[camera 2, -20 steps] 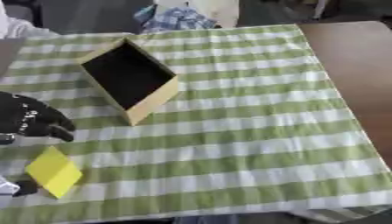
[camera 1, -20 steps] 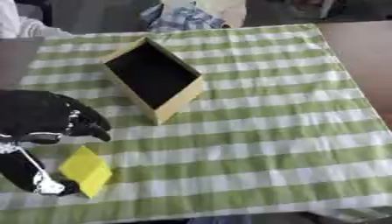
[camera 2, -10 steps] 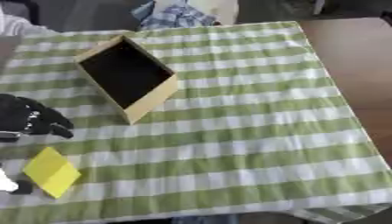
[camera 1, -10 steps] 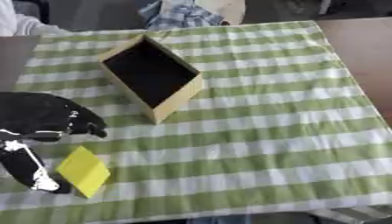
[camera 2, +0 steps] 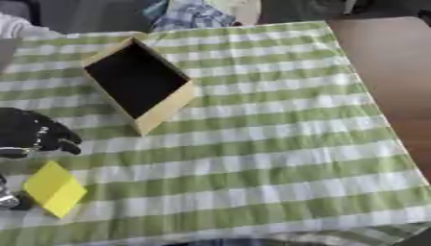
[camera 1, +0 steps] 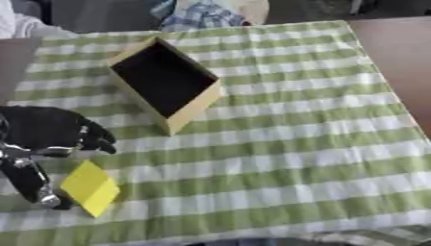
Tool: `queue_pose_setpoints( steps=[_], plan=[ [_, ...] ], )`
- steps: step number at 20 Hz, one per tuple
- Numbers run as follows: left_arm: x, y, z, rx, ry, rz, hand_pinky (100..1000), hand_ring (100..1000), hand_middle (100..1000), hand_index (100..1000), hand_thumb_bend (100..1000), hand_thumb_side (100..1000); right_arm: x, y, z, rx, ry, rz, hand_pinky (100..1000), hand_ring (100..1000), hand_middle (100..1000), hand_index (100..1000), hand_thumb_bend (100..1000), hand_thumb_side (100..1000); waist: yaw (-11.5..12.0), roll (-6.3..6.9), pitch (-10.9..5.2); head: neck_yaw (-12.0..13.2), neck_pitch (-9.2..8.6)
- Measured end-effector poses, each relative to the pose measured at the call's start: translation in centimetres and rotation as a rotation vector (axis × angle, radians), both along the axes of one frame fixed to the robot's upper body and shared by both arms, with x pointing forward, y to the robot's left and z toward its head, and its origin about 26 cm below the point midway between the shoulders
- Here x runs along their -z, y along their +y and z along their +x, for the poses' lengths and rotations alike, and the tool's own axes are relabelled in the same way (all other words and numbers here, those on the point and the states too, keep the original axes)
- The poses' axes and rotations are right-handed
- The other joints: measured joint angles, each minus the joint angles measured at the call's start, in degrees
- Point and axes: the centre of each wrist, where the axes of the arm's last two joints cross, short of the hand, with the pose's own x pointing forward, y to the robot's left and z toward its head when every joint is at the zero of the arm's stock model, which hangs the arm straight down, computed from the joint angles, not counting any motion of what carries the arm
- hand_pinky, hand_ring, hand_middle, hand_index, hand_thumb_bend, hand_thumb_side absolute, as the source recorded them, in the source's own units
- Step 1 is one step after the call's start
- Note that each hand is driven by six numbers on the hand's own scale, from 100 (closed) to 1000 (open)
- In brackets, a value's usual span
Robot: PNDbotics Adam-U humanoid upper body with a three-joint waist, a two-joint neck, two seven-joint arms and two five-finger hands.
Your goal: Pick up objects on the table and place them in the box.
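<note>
The box (camera 1: 165, 84) sits open on the green-and-white checked cloth (camera 1: 286, 144) toward the far left, and its dark inside looks empty as far as can be judged, so the task seems to be at its start; the one object in plain sight, a flat yellow block (camera 1: 89, 187), lies on the cloth at the near left, well apart from the box and not yet lifted; the left hand (camera 1: 52, 139) hangs just beside and above it, its dark fingers curled downward, a thumb-like part reaching down along the block's left edge; whether any finger actually touches or pinches the block cannot be told; the hand's left side is cut off by the frame edge; the right hand shows in neither view; what remains is the grasp, the carry to the box and the release.
</note>
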Motion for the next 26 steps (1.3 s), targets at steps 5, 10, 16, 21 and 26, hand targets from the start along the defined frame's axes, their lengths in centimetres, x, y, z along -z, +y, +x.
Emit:
queue_pose_setpoints(
  steps=[5,10,16,21,26],
  plan=[
    [0.6,-0.2,0.5,0.005,0.011,-0.016,823,907,889,948,468,357,0.0,0.0,0.0,-0.001,-0.003,0.004,619,616,635,778,100,771,-0.1,0.11,0.18,0.0,-0.14],
    [1.8,-0.5,0.8,0.002,0.063,-0.035,780,859,813,888,374,387,0.0,0.0,0.0,-0.001,-0.003,0.010,618,615,634,777,100,771,-0.3,0.13,0.45,0.0,-0.46],
    [2.0,-0.6,0.9,-0.008,0.112,-0.068,585,651,653,857,345,301,0.0,0.0,0.0,-0.001,-0.002,0.010,618,615,633,777,100,771,-0.5,0.33,0.62,0.0,-0.47],
    [1.9,-0.6,0.7,-0.017,0.137,-0.094,499,580,706,845,280,278,0.0,0.0,0.0,-0.001,-0.001,0.011,617,613,631,776,100,771,-0.5,0.33,0.61,-0.1,-0.49],
    [1.3,-0.9,0.3,-0.015,0.147,-0.118,493,569,685,777,219,256,0.1,0.0,0.0,0.000,0.002,0.011,617,612,629,776,100,769,-0.5,0.33,0.60,-0.1,-0.49]
  ],
)
